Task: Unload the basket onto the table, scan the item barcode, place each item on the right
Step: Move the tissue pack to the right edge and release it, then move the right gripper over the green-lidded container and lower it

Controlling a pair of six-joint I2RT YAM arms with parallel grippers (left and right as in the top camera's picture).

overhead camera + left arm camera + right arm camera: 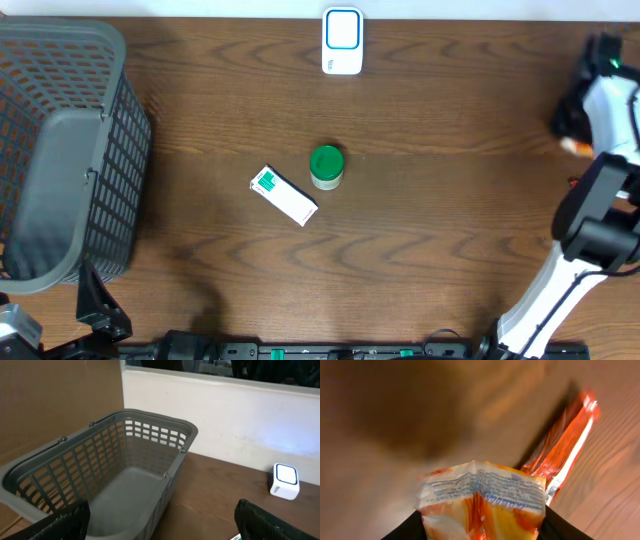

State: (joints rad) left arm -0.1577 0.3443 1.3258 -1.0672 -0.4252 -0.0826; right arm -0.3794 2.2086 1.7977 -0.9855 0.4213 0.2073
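Snack packet [480, 502], orange and white with blue small print, is between the two fingers of my right gripper [480, 527], which is opening to let it go above the wooden table [450, 230]. A shiny orange strip [567, 442] runs up just past it; I cannot tell whether it is part of the same packet. From overhead, only a sliver of the packet [578, 147] peeks out at my right arm, near the table's right edge.

Well apart from it, in the middle of the table, a green-lidded jar [327, 166] stands upright, with a white box [283, 195] printed in green lying flat just beside it, on the jar's left in the overhead view. Past them, at the table's far edge, sits the white scanner [342, 41], blue-rimmed on its face.

Farthest off, at the left end, stands a grey lattice basket [150, 435], only its own grey floor showing inside. My left gripper [160, 532] hovers before it, fingers [65, 522] spread wide, holding nothing.
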